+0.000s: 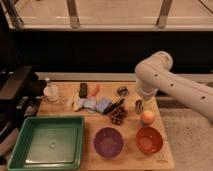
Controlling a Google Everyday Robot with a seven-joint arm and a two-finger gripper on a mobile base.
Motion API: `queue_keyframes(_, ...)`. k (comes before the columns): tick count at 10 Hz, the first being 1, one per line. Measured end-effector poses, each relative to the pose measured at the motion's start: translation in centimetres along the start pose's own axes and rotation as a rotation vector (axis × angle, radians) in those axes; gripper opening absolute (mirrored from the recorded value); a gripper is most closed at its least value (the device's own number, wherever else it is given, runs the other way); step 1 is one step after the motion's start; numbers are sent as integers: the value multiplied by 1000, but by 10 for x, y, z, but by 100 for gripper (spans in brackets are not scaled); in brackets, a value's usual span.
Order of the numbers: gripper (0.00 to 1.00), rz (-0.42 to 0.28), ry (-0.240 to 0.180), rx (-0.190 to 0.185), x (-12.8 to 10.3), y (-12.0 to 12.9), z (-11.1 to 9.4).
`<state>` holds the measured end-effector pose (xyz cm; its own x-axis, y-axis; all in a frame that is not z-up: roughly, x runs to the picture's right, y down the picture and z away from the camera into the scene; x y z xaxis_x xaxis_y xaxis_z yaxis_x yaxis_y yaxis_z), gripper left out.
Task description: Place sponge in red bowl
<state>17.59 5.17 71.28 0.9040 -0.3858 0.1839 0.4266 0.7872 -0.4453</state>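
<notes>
Blue sponge [104, 105] lies left of the gripper [139, 104], well apart from the red bowl [156, 145]; we cannot tell the gripper's state.

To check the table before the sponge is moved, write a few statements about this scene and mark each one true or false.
1. The sponge lies inside the red bowl. False: it lies on the table, behind the purple bowl.
2. The purple bowl stands between the green tray and the red bowl. True.
3. The gripper hangs over the green tray. False: it is at the far side of the table from the tray, behind the red bowl.
4. A round orange fruit sits just behind the red bowl. True.
</notes>
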Motion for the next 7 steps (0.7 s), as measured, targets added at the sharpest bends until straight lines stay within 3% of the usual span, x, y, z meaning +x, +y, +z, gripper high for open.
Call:
queue_keyframes(2,65,-120,-51,15,-39,-21,-3)
queue_keyframes(7,65,-149,-38,19,-40,-22,-2)
